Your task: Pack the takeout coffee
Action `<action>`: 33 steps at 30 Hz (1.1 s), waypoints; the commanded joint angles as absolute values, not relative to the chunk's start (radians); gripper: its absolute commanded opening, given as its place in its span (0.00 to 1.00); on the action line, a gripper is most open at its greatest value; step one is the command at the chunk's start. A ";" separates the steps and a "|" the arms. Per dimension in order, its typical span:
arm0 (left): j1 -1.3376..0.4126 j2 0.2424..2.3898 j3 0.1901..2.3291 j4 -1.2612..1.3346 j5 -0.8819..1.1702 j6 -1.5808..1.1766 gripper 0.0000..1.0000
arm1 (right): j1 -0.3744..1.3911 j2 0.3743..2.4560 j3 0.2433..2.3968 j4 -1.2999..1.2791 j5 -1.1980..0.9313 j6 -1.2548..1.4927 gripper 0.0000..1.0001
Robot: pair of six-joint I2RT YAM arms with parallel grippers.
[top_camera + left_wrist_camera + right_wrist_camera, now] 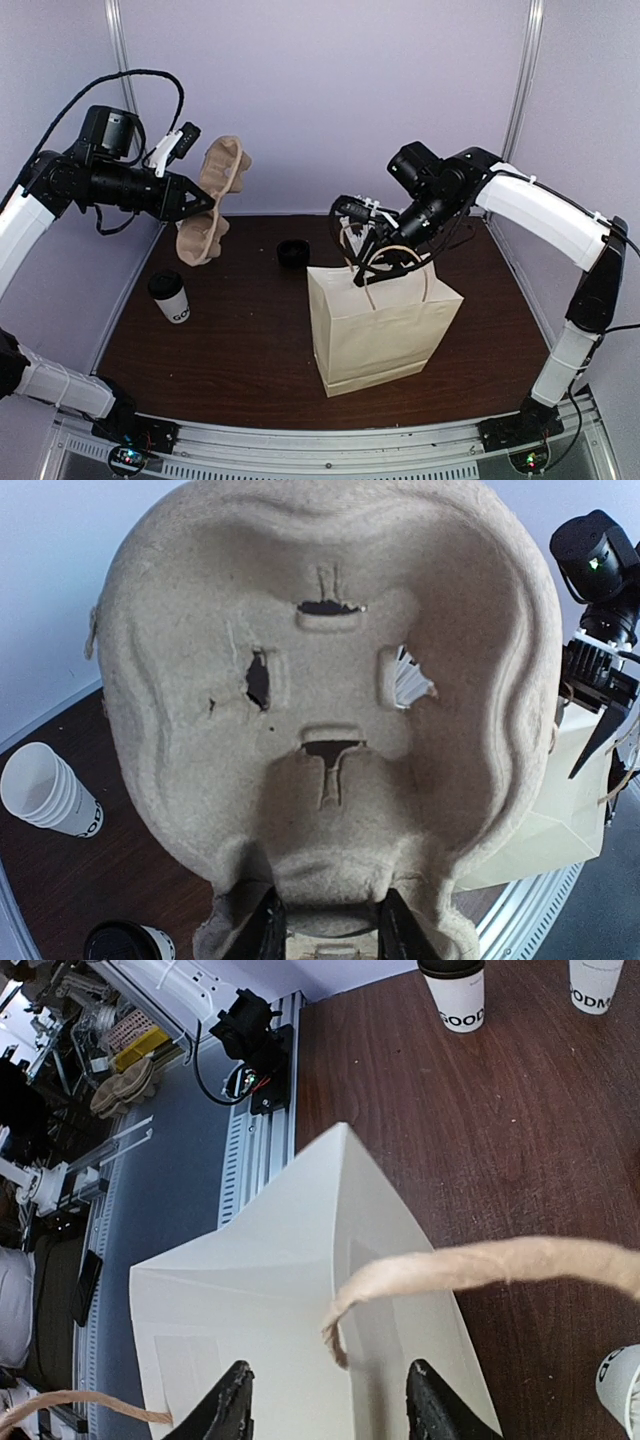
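Note:
The takeout coffee (168, 297), a white cup with a black dome lid, stands at the table's left side. It also shows in the left wrist view (125, 943) and in the right wrist view (452, 992). My left gripper (204, 206) is shut on the narrow middle of a tan pulp cup carrier (222, 170) and holds it upright in the air above the table's back left. The carrier (330, 680) fills the left wrist view around that gripper (330, 920). My right gripper (362, 262) is open and empty just above the open top of a cream paper bag (380, 320), as the right wrist view (330, 1368) shows.
The bag (270, 1290) stands upright at centre right, its twine handle (480, 1265) arching across its mouth. A stack of lidless white cups (45, 792) lies near the coffee. A small black item (293, 252) sits behind the bag. Walls close in the left, back and right.

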State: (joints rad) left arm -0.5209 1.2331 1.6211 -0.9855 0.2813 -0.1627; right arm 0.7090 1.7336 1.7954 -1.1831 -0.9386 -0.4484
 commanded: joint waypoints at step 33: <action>-0.807 1.424 1.738 -0.612 0.610 -0.170 0.21 | 0.438 1.444 1.772 -1.240 -0.828 -0.598 1.00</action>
